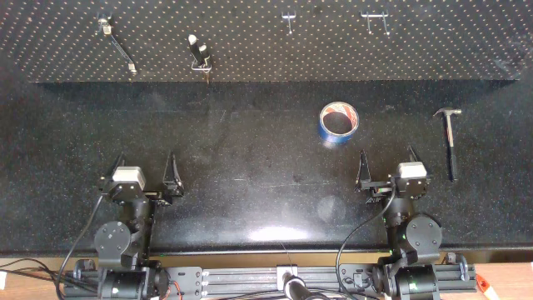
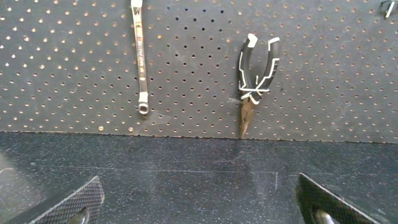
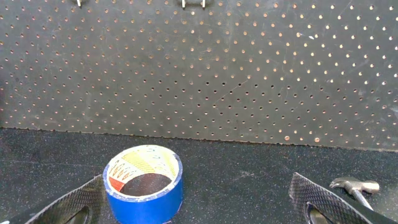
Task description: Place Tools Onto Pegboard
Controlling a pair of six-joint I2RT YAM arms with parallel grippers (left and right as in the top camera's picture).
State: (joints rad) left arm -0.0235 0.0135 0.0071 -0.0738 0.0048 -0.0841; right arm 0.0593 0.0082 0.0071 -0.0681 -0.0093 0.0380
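Top view: fixed overhead, looking straight down on desk (image 1: 250, 158); pegboard (image 1: 333, 42) along far top edge.

Left wrist view: low over desk, behind left claw (image 2: 199, 208), facing pegboard head-on. Wrench (image 2: 140, 56) and pliers (image 2: 255, 81) shared with top view.

Right wrist view: same low stance behind right claw (image 3: 199, 208), facing pegboard. Tape roll (image 3: 144, 183) close, hammer (image 3: 357, 186) at edge; both shared with top view.

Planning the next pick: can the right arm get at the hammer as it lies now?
Probably yes. The hammer lies flat on the table to the right of the open right gripper, with nothing between them; the tape roll sits on the other side.
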